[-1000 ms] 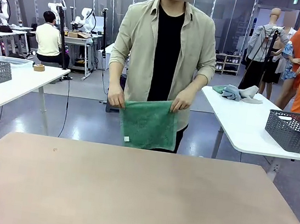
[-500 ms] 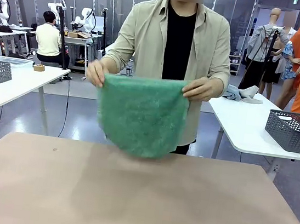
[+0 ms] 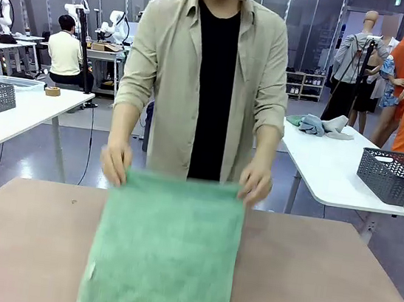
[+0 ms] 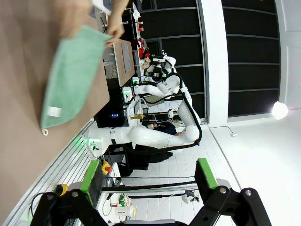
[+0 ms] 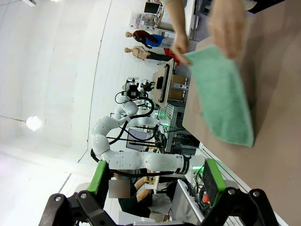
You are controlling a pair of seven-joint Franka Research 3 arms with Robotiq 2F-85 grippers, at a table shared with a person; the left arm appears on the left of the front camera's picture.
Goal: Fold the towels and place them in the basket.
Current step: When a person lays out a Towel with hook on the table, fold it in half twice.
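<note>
Now, green towel (image 3: 162, 254) being laid on table (image 3: 318, 285), person's hands (image 3: 115, 163) at far corners; left gripper (image 4: 148, 174), right gripper (image 5: 155, 175) open, empty.

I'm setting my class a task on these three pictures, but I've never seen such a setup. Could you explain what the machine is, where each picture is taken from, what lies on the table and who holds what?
This is a robot with two arms at a table, facing a person. The front view looks across the table from between the arms. The other two come from cameras on the wrists, so they appear rolled sideways; the black fingers with green pads at the bottom are the left gripper and the right gripper. Both are open and hold nothing. A mint green towel is being laid on the table; the person's hands grip its far corners.
</note>
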